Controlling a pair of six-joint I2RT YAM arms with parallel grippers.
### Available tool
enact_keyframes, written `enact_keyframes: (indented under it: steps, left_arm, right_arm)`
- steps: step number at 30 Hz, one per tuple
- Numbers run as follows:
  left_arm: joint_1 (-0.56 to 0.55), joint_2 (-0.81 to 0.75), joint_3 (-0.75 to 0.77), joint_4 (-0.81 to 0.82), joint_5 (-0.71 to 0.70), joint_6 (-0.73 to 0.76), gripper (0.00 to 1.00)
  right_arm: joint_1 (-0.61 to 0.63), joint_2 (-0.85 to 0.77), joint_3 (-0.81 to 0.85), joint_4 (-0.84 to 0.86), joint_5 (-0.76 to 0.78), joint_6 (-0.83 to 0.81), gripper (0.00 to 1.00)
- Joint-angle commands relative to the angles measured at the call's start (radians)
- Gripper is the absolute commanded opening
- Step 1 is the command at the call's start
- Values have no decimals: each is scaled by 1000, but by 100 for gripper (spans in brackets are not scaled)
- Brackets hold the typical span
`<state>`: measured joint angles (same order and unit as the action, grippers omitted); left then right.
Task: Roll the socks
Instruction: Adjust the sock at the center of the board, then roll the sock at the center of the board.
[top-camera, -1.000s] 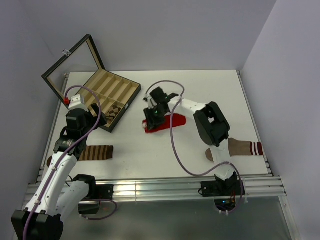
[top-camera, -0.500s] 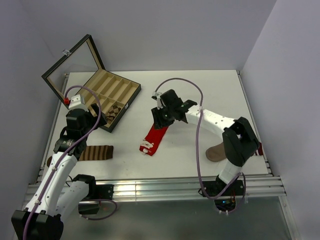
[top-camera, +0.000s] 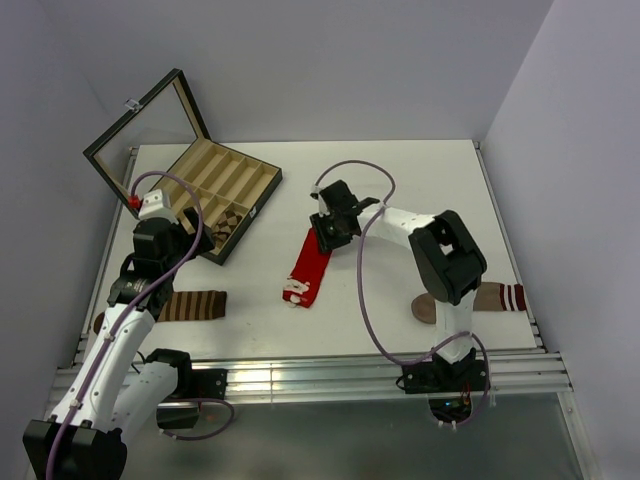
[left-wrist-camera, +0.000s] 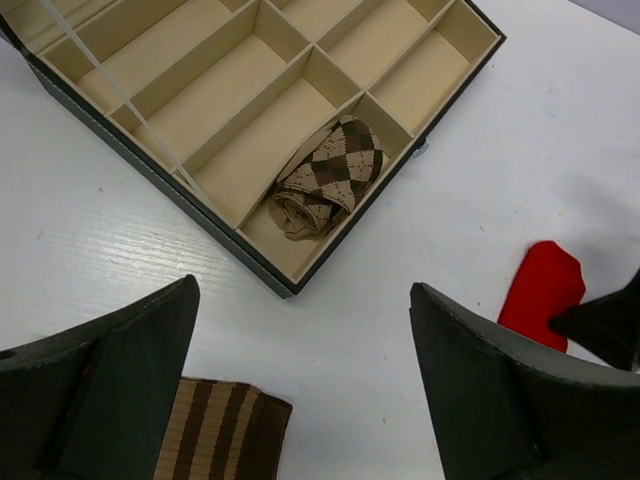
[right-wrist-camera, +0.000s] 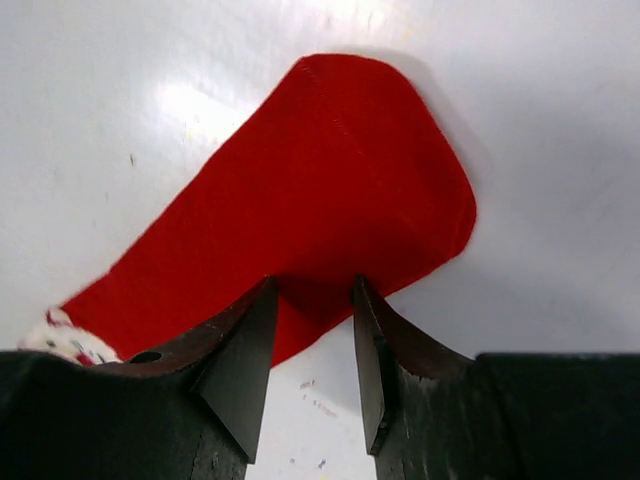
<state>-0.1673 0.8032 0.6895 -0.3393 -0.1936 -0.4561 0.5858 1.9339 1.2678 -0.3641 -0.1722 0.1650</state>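
From my station I see the red sock (top-camera: 310, 262) lying flat and lengthwise on the white table (top-camera: 400, 180), near the middle, with its white cuff (top-camera: 296, 292) toward the arms and its toe pointing away. The right claw (right-wrist-camera: 312, 300) is down at the toe end, and in the right wrist view its two fingers (right-wrist-camera: 240, 350) stand close together with an open gap between them and the red fabric flat beneath, so I read it as part open at the sock's edge, not grasping it yet. The argyle sock (left-wrist-camera: 325, 180) sits rolled up in a near compartment of the open divided box (left-wrist-camera: 230, 110) at the table's left rear. The left claw (left-wrist-camera: 300, 400) hangs above the table just in front of that box, its fingers spread wide with nothing between them. Under it, near the left front edge, lies a brown-and-cream striped sock (top-camera: 190, 305). A tan-brown sock (top-camera: 490, 297) lies at the right front, partly hidden behind the right arm.
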Motion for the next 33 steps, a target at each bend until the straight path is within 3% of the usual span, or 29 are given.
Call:
enact_keyframes:
  steps: [1, 8, 16, 18, 23, 28, 33]
  left_arm:
    - [-3, 4, -7, 55, 43, 23, 93]
    - [-27, 97, 1, 86, 252, 4, 94]
    - [-170, 223, 45, 123, 278, -122, 95]
    - [-199, 241, 51, 132, 260, -150, 95]
    - [-213, 272, 71, 86, 198, -199, 94]
    - [-213, 203, 58, 46, 39, -239, 95]
    - [-209, 159, 62, 10, -26, -227, 96]
  right_arm:
    - [-21, 54, 85, 41, 74, -13, 43]
    - [-107, 28, 139, 17, 111, 10, 44]
    - [37, -245, -91, 96, 134, -116, 54]
    - [80, -291, -163, 103, 170, -143, 59]
    - [233, -328, -266, 97, 224, -186, 61]
    - [330, -311, -308, 132, 272, -193, 61]
    - [425, -265, -297, 165, 356, -239, 61]
